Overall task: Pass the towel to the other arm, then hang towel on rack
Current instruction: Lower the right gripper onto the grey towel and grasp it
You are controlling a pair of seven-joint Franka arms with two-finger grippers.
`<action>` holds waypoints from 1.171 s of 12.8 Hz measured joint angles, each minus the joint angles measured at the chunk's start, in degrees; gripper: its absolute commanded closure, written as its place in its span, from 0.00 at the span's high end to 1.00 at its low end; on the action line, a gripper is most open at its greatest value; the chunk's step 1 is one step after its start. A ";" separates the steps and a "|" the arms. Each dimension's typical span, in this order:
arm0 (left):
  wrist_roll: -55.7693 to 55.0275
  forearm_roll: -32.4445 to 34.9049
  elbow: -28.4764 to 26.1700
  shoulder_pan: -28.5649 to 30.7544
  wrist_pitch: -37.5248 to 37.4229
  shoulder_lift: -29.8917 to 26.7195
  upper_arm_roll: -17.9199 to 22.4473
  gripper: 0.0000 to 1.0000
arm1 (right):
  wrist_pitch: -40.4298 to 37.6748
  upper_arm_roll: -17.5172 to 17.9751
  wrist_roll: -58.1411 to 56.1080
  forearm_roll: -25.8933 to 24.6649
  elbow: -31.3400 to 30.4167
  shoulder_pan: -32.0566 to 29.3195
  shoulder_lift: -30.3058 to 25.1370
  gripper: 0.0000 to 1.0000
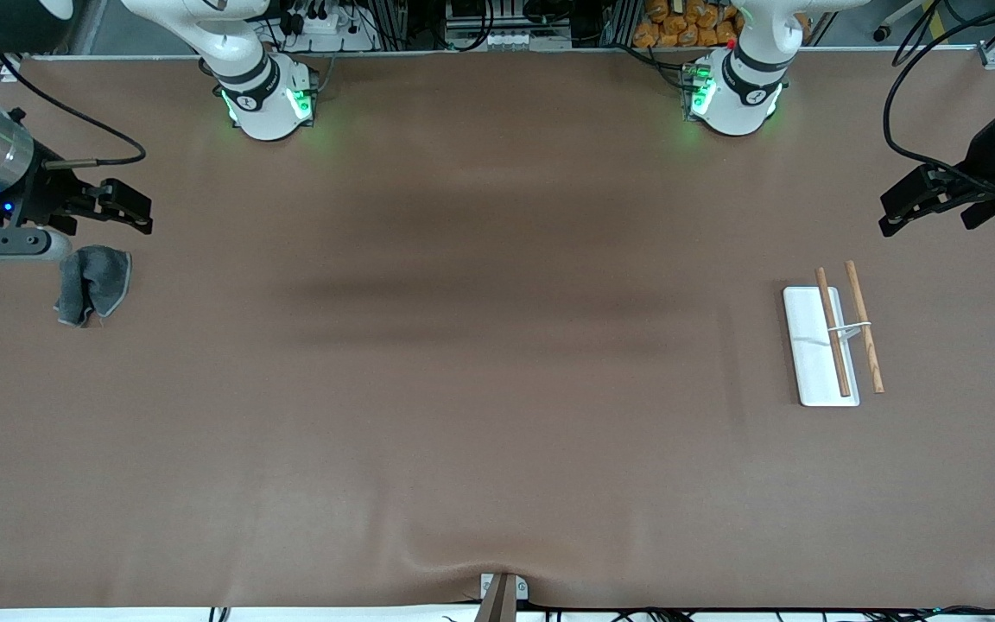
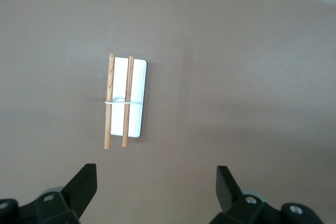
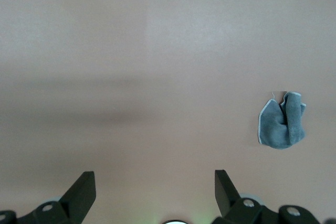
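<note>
**A:** Nearest the front camera of the task's things is the rack (image 1: 833, 345): a white base plate with two brown wooden rods and a thin wire crosspiece, standing at the left arm's end of the table (image 1: 480, 449); nothing hangs on it yet.

**B:** And the towel (image 1: 93, 283)?

**A:** Crumpled on the table at the right arm's end, well apart from the rack; a dark grey cloth with a paler edge, folded over on itself; no finger touches it.

**B:** The grippers?

**A:** The right gripper (image 1: 128, 210) hovers high over the table, well away from the towel, fingers spread wide and empty; the left gripper (image 1: 903, 210) hangs high over the rack's end of the table, also wide and empty; that arm waits.

**B:** So the pickup comes first; how would you do it well?

**A:** Centre the right gripper over the raised fold, which seems the thickest part, though the bunching is hard to read; pinch near one edge so that a free flap dangles for the left gripper to take; a grasp at the middle would probably leave little to hand over.
</note>
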 measured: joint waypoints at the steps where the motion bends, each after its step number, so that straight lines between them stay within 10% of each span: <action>1: 0.00 0.00 0.00 0.00 -0.01 0.00 0.00 1.00 | 0.09 0.01 0.10 0.00 -0.27 0.00 -0.31 1.00; 8: 0.00 0.00 -0.07 -0.50 -0.41 0.00 -0.60 1.00 | 0.00 -0.46 0.33 -0.06 -2.46 -1.68 -0.44 1.00; 15: 0.00 0.00 -0.31 -0.60 -1.41 0.10 -1.37 1.00 | 16.76 -1.16 -5.10 -8.46 -24.03 -16.31 1.58 1.00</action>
